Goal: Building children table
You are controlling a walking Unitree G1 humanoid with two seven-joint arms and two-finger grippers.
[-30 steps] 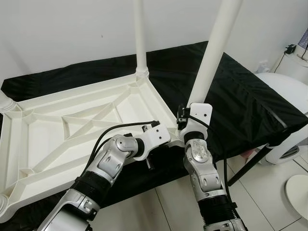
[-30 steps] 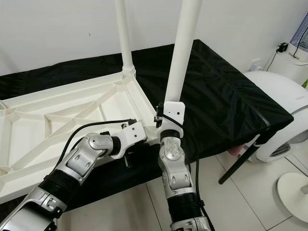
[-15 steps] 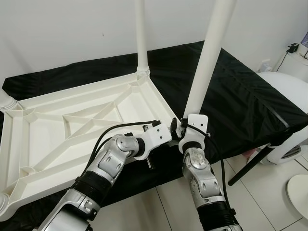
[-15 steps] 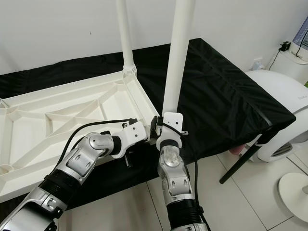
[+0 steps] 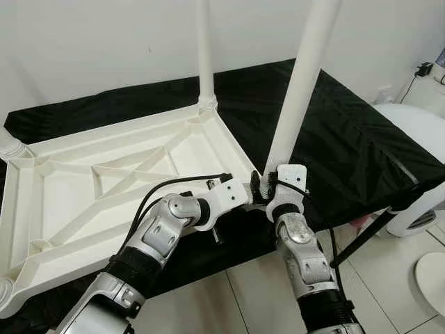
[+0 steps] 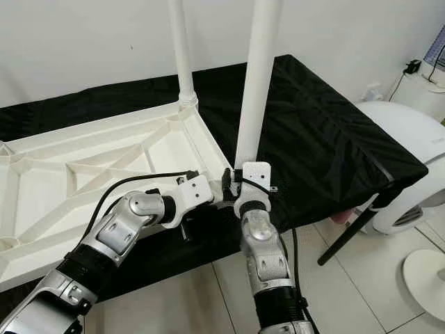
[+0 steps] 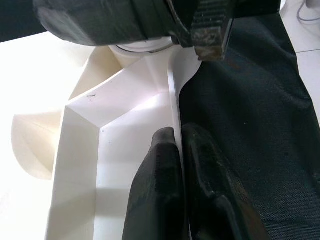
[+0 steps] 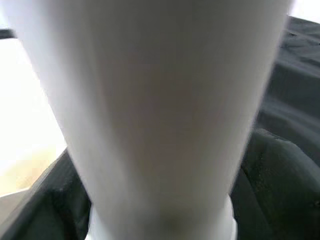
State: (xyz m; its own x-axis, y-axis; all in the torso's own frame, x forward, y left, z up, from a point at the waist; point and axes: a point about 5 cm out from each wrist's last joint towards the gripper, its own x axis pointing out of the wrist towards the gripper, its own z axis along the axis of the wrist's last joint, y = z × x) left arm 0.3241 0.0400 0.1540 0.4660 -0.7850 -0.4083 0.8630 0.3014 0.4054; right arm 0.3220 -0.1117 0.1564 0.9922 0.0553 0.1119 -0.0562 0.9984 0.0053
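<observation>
Upturned white ribbed plastic children's table (image 5: 104, 181) lies on black-draped tabletop (image 5: 361, 153); left hand (image 7: 175, 145) pinches its rim wall, fingers nearly closed, likely bracing; right hand (image 5: 268, 186) holds white tubular leg (image 5: 299, 90) upright over near corner socket; its finger gap hidden, can't tell.

Your right claw (image 5: 268, 182) has lowered the loose leg (image 5: 300, 87) a little over the last second. The leg's foot still sits at the near right corner, by the left claw (image 7: 176, 150). The leg has also come closer to upright, and your right forearm has swung further right.
</observation>
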